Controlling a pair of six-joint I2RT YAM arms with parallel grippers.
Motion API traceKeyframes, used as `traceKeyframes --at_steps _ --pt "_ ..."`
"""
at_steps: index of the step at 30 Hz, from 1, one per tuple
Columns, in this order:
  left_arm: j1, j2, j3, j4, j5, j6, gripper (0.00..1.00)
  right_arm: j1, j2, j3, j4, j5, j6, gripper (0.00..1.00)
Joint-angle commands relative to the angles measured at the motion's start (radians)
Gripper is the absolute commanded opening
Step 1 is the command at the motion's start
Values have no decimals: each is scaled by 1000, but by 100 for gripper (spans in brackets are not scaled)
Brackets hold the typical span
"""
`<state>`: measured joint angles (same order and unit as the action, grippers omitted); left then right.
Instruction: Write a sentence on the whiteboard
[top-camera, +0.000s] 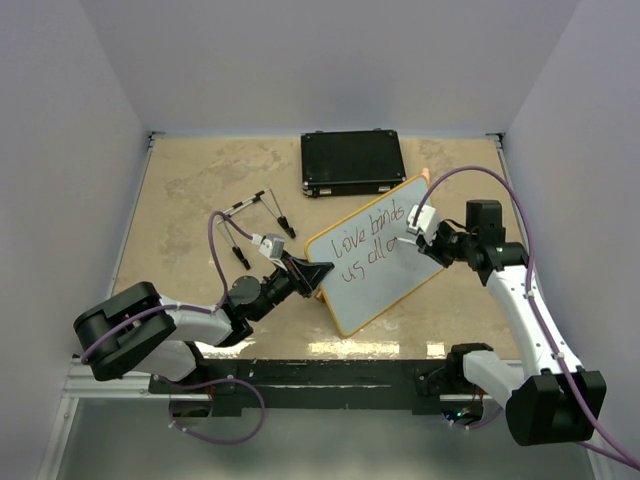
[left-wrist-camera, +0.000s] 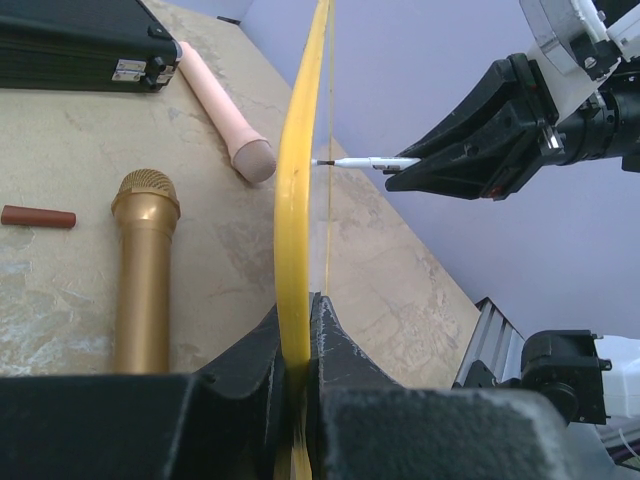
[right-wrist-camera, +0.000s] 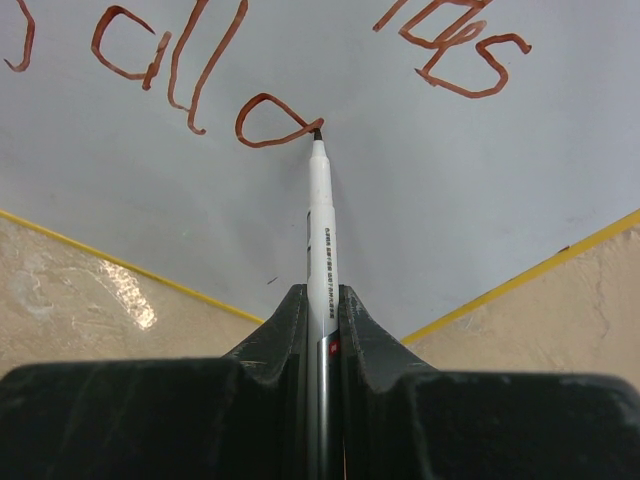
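The whiteboard (top-camera: 392, 285), grey-white with a yellow frame, is held tilted up off the table. My left gripper (top-camera: 316, 274) is shut on its left edge; in the left wrist view the jaws (left-wrist-camera: 300, 308) pinch the yellow frame (left-wrist-camera: 298, 180) seen edge-on. The sentence (top-camera: 368, 243) reads "love binds us all" in two slanted lines, with a new loop after "all" (right-wrist-camera: 268, 122). My right gripper (top-camera: 408, 236) is shut on a white marker (right-wrist-camera: 320, 230) whose tip touches the board at that loop. The marker (left-wrist-camera: 365, 161) also shows in the left wrist view.
A black case (top-camera: 352, 162) lies at the back, also in the left wrist view (left-wrist-camera: 80, 45). A folding stand lies at left of centre. Behind the board lie a gold microphone (left-wrist-camera: 140, 270), a pink cylinder (left-wrist-camera: 225, 105) and a small red-brown stick (left-wrist-camera: 38, 216).
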<state>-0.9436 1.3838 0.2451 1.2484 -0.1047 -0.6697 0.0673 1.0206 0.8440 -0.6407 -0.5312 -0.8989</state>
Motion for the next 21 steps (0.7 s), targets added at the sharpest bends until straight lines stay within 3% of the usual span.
traceKeyframes --at_steps 1,14,21 --pt "-11 11 8 -52 50 94 0 2 6 4 -34 45 -43 0" --pt "-11 12 8 -50 53 93 0 2 13 -14 -17 109 -23 0" --pt "-11 11 3 -49 53 93 0 0 -36 68 -39 33 3 0"
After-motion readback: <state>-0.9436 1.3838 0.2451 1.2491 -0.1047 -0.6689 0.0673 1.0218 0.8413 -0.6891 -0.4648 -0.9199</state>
